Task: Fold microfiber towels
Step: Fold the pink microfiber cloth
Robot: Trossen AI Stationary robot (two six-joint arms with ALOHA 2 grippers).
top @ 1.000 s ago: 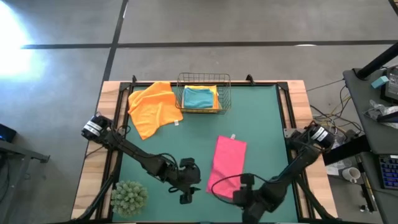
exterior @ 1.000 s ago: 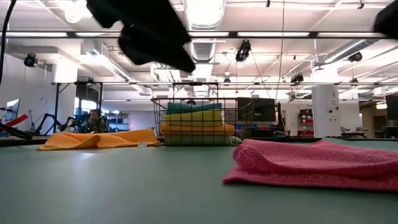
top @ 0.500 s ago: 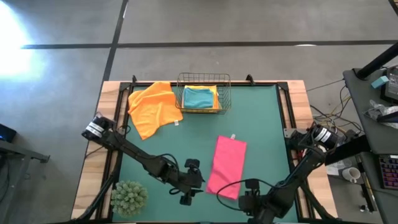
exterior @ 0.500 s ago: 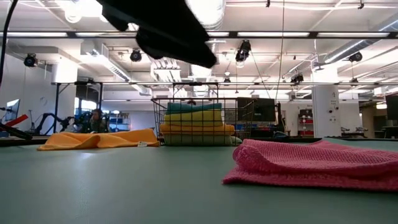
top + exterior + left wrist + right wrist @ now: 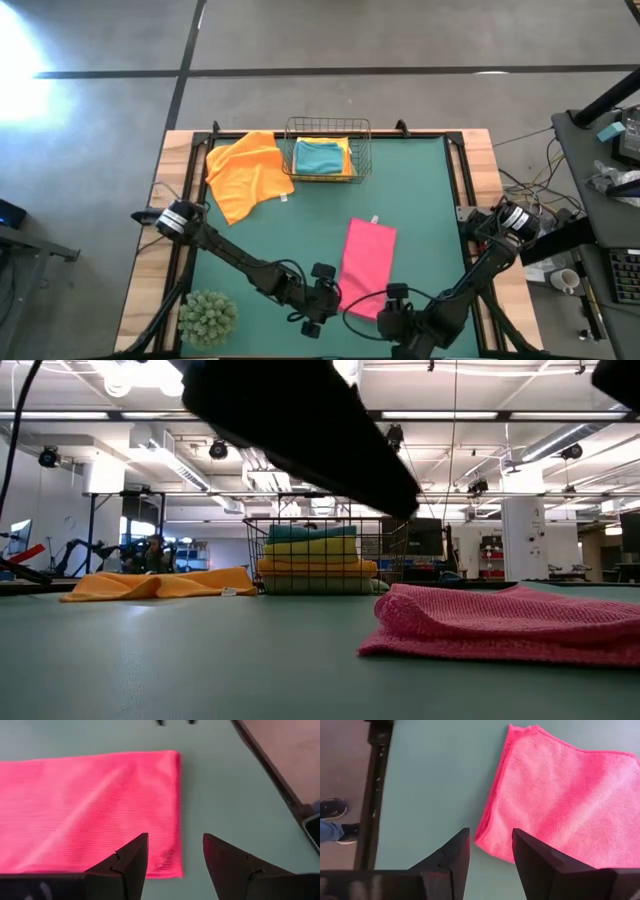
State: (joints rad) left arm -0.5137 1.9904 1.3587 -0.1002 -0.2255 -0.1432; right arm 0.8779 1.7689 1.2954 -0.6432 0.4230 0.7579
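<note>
- High view: we see the pink towel [image 5: 364, 265] folded into a long strip, lying flat on the green counter [image 5: 420, 200], right of centre and toward the lower half of the frame.
- Our left gripper [image 5: 318, 303] sits at the lower middle, just beside the strip's lower left corner; its fingers [image 5: 131, 856] stand apart with nothing between them, above the towel's near edge.
- Our right gripper [image 5: 392, 318] is at the bottom edge, just beside the strip's lower end; its fingers [image 5: 451, 854] are spread too, empty, with the towel's corner showing between them.
- An orange towel [image 5: 246, 173] lies crumpled at the upper left of the counter.
- Just right of it, the wire basket [image 5: 327, 150] at the top middle holds a stack of folded towels, teal on top [image 5: 320, 157].
- A green spiky ball [image 5: 208, 316] sits at the lower left.
</note>
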